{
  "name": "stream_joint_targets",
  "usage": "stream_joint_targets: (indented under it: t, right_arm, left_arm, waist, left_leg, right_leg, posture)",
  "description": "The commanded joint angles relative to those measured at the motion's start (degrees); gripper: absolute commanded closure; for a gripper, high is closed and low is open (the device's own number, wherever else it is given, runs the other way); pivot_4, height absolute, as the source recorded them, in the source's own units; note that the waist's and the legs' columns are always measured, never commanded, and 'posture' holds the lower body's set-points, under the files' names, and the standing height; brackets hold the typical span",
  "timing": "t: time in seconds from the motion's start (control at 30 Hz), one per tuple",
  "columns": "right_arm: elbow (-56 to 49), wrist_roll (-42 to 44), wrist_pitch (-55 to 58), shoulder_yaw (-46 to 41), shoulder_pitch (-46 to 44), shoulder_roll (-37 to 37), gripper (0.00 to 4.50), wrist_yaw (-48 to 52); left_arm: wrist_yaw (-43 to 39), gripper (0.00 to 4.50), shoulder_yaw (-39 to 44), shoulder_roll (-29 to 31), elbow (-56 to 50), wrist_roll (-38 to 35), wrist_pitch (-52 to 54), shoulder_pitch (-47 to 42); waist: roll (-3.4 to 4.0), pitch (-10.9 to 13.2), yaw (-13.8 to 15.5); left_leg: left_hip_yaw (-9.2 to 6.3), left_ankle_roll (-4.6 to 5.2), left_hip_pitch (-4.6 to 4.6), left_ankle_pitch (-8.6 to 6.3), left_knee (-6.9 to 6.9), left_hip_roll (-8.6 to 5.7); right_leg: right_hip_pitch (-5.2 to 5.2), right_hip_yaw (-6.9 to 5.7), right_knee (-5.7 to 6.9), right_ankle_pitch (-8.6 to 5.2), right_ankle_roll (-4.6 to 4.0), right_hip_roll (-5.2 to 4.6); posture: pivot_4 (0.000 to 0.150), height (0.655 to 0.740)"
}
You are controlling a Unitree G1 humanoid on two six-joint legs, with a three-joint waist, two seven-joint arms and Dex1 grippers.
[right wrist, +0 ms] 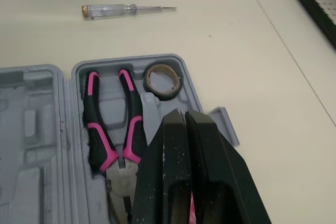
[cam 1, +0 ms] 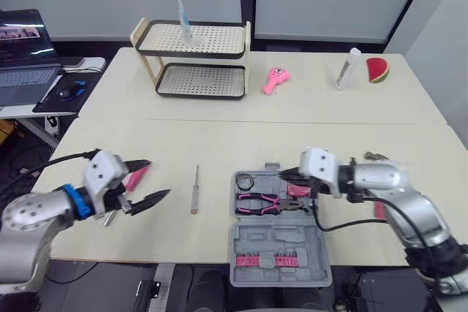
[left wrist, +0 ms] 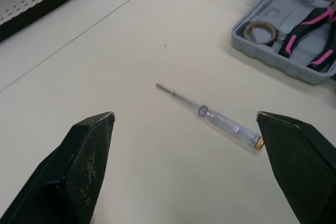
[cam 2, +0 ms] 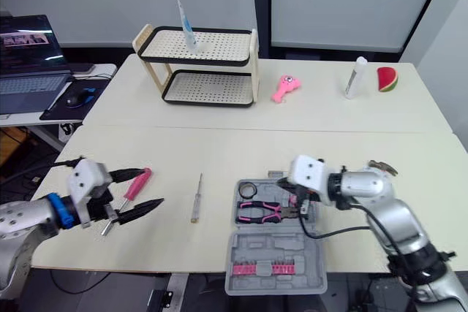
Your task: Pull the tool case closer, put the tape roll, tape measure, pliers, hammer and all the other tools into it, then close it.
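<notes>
Now, with your left gripper (cam 1: 157, 178) wide open and your right gripper (right wrist: 186, 115) pressed shut over the open grey plastic tool case (cam 1: 278, 242), note the slim clear-handled tester screwdriver (left wrist: 210, 115) lying flat on the cream table (cam 1: 219, 144) between them: probably light, stiff, slick and roll-prone, so pinch mid-handle.
</notes>
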Motion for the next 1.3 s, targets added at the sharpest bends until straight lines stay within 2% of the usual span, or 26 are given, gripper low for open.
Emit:
stream_joint_targets:
  t: [0.03, 0.3, 0.33, 0.4, 0.5, 0.8, 1.0, 1.3]
  right_arm:
    - [-1.8, 2.8, -3.2, -9.2, 5.4, -5.6, 4.48, 2.4]
    - [5.7, 4.3, -18.6, -21.9, 19.0, -16.0, 4.48, 11.0]
    - [6.4, 4.6, -20.6, -22.3, 20.0, -16.3, 4.49, 11.9]
    - [7.7, 4.4, -23.8, -21.7, 21.2, -16.8, 4.5, 13.1]
    - [9.3, 3.6, -26.1, -19.5, 21.2, -17.0, 4.5, 13.6]
    - [15.6, -5.8, -28.1, -7.2, 16.1, -16.9, 4.5, 11.1]
    - [18.9, -10.5, -27.2, 0.1, 11.5, -14.7, 4.5, 8.9]
    - [18.9, -12.4, -25.4, 6.4, 8.6, -11.2, 4.5, 8.6]
  left_arm:
    - [0.8, 0.0, 2.9, -0.3, -0.3, 1.2, -0.6, 4.9]
    - [-4.4, 0.0, 1.0, 0.1, -0.5, 3.6, -9.6, 12.7]
    - [-5.6, 0.18, 0.1, 0.2, -1.4, 3.2, -10.0, 13.1]
    - [-7.6, 0.6, -2.7, 0.5, -4.3, 3.3, -10.4, 14.0]
    - [-8.0, 1.52, -7.1, 0.4, -7.1, 4.3, -10.0, 12.7]
    - [-2.4, 4.41, -25.1, -2.8, -4.2, 16.5, -9.2, -2.6]
    - [-0.3, 4.49, -33.5, -6.8, -1.1, 21.1, -7.9, -9.3]
    - [1.0, 4.49, -38.8, -10.3, 2.8, 24.0, -6.9, -14.9]
  waist:
    - [0.0, 0.0, 0.1]
    - [-0.01, 0.0, 0.1]
    - [-0.01, 0.0, 0.1]
    - [-0.01, 0.0, 0.0]
    - [-0.01, 0.0, 0.0]
    - [0.04, 0.0, 0.1]
    - [0.05, 0.0, 0.1]
    - [0.05, 0.0, 0.1]
  left_leg:
    - [-0.02, 0.0, 0.0, 0.0, 0.0, 0.0]
    - [-0.05, 0.0, 0.14, 0.0, -0.02, 0.01]
    - [-0.05, 0.0, 0.15, 0.0, -0.02, 0.01]
    - [-0.04, 0.0, 0.2, 0.0, -0.02, 0.02]
    - [0.0, 0.0, 0.22, 0.0, -0.02, 0.0]
    - [-0.06, 0.0, 0.23, 0.0, 0.0, -0.05]
    - [-0.07, 0.0, 0.18, 0.0, 0.01, -0.02]
    - [-0.08, 0.0, 0.17, 0.0, 0.05, -0.05]
  right_leg:
    - [0.01, 0.02, -0.03, 0.0, 0.0, 0.0]
    - [0.33, 0.03, -0.21, 0.0, -0.01, 0.01]
    - [0.36, 0.03, -0.21, 0.0, -0.01, 0.01]
    - [0.42, 0.04, -0.22, 0.0, -0.01, 0.01]
    - [0.46, 0.08, -0.26, 0.0, -0.01, 0.02]
    - [0.51, 0.02, -0.29, 0.0, -0.01, 0.15]
    - [0.45, 0.02, -0.26, 0.0, -0.01, 0.17]
    - [0.44, 0.02, -0.21, 0.0, -0.01, 0.16]
  posture:
    - [0.15, 0.74]
    - [0.15, 0.74]
    - [0.15, 0.74]
    - [0.15, 0.74]
    - [0.15, 0.74]
    - [0.15, 0.74]
    - [0.15, 0.74]
    - [0.15, 0.74]
